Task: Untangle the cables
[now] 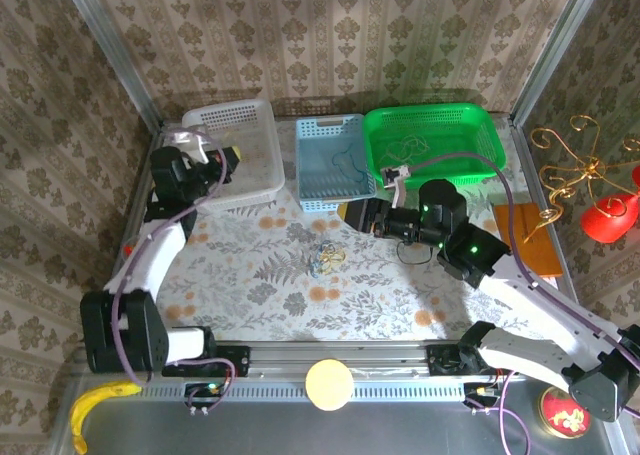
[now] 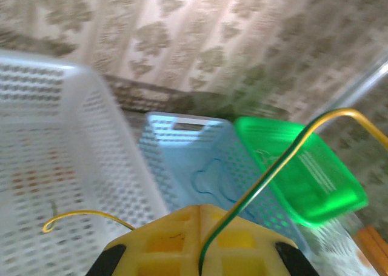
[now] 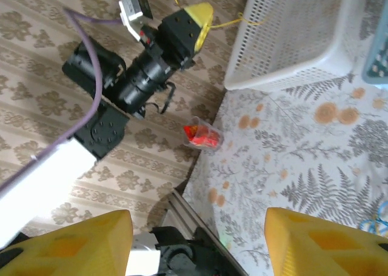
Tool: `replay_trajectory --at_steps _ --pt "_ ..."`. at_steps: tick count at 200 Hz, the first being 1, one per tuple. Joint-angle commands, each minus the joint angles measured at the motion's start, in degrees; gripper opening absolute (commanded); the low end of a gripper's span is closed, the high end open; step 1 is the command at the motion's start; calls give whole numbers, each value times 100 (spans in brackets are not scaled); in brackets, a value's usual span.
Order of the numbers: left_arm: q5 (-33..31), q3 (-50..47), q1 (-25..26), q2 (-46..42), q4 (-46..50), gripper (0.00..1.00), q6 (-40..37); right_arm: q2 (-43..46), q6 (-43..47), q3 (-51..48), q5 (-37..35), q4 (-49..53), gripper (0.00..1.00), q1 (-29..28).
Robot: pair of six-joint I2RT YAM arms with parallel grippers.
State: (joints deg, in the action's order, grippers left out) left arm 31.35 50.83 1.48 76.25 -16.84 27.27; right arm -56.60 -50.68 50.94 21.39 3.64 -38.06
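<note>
Cables (image 1: 325, 258) lie in a small tangle on the floral surface (image 1: 260, 295), between the two arms and in front of the blue basket (image 1: 335, 125). Thin pale cords (image 1: 405, 147) lie coiled in the green basket (image 1: 480, 125), and a dark loop (image 1: 347, 161) rests on the floor of the blue one.

The left pincer (image 1: 230, 157) hangs over the white basket (image 1: 245, 115) at the far left. Its yellow fingers (image 2: 163, 245) are pressed together on a yellow-green cable (image 2: 273, 164). In the left wrist view the cord rises from between the fingers, arcs up to the right and bends down at the frame's edge, while its other end curls into a small hook over the white mesh. From the right wrist view the same cable shows as a thin yellow line running from that pincer's tip to the basket's rim.

The right pincer (image 1: 352, 213) sits just in front of the blue basket's near right corner, close to the tangle — though high above the surface. Its fingers (image 3: 73, 239) stand apart with nothing between them.
</note>
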Motion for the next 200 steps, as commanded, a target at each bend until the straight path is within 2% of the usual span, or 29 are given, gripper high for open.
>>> replay_trajectory --at_steps 1,26,57,90,141,200 --pt "-192 520 -104 538 210 0 191 232 191 -147 -289 207 61 25" --pt "-422 1240 -102 1361 733 0 -9 281 246 -303 -430 279 61 27" --pt "-542 2041 -77 2370 1422 8 -221 329 243 -525 -528 258 61 36" --pt "-533 2307 11 2981 1675 12 -219 396 280 -639 -591 302 61 37" --pt "-625 2000 510 3133 1820 12 -158 429 348 -656 -653 330 62 53" --pt "-606 1052 963 2623 1501 11 117 453 399 -681 -640 339 62 89"
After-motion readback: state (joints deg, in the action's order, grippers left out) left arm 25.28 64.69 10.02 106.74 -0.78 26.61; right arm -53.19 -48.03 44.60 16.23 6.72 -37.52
